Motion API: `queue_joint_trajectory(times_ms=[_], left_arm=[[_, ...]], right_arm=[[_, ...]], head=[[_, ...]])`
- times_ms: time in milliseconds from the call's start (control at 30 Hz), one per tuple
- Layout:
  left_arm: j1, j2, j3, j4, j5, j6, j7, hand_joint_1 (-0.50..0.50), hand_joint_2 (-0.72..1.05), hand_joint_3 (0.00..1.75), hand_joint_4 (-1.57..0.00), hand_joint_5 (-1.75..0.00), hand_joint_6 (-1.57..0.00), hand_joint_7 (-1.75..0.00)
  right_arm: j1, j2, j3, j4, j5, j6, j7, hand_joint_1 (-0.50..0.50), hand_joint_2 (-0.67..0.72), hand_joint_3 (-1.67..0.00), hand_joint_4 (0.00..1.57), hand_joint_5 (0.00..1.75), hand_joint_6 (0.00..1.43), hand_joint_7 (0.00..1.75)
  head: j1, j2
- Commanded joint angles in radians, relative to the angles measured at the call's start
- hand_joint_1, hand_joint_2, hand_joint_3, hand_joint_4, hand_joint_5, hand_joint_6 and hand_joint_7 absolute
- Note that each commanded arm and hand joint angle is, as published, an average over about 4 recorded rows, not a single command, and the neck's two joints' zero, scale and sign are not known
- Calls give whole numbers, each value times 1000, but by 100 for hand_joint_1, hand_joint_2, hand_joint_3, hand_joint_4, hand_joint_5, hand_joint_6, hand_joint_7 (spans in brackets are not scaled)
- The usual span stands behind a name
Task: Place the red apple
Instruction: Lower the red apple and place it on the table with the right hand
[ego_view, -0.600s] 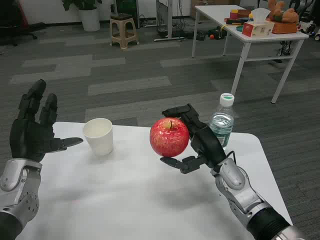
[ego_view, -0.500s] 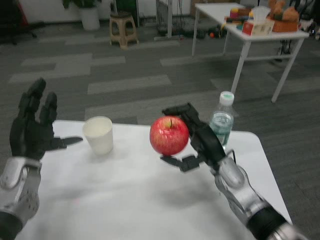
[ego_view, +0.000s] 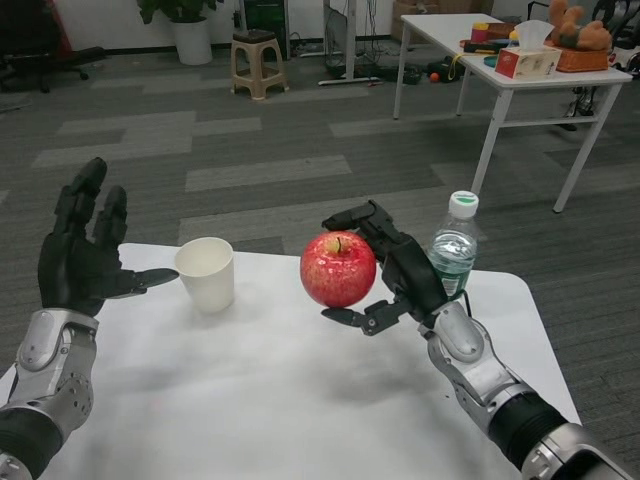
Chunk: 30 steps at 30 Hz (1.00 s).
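Note:
My right hand (ego_view: 395, 270) holds the red apple (ego_view: 338, 268) in the air above the middle of the white table (ego_view: 270, 390), fingers wrapped behind and under it. The apple's stem points up. My left hand (ego_view: 82, 255) is raised at the table's left edge, fingers spread and holding nothing.
A white paper cup (ego_view: 206, 272) stands upright on the table left of the apple. A clear water bottle (ego_view: 453, 248) with a white cap stands behind my right hand. Beyond the table lie grey carpet, a stool (ego_view: 254, 62) and a second white table (ego_view: 505, 70) with clutter.
The camera has tilted slightly, shifting the whole picture. The apple and my right hand keep about the same place above the table. My left hand stays raised and spread.

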Motion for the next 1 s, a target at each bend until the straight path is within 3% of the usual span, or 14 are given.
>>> queue_joint_trajectory(times_ms=[33, 333, 667, 800, 1000], left_arm=[[-33, -1, 6, 18, 4, -4, 0, -26, 25, 0, 0, 0, 0, -42], [-40, 2, -1, 27, 4, -3, 0, -26, 18, 0, 0, 0, 0, -42], [-28, -2, -9, 27, 4, -2, 0, -26, 25, 0, 0, 0, 0, -42], [-31, 0, -19, 27, 4, 0, 0, -26, 21, 0, 0, 0, 0, -42], [-35, 2, -23, 27, 4, 2, 0, -26, 21, 0, 0, 0, 0, -42]], right_arm=[[-28, 2, 9, 21, 11, -7, -5, -17, -48, -95, 72, 143, 111, 154], [2, 5, 30, 64, 5, -5, 0, -17, -51, -95, 56, 145, 108, 154], [150, -30, 16, 18, 3, 7, -1, -17, -54, -95, 45, 145, 97, 154], [247, -45, -46, -16, -35, 11, -1, -17, -54, -95, 40, 145, 94, 154], [351, -25, -174, -43, -78, 8, 0, -15, -54, -95, 40, 145, 94, 154]], head=[[-5, -7], [-7, -24], [-25, -37], [-29, -41], [-39, -46]])
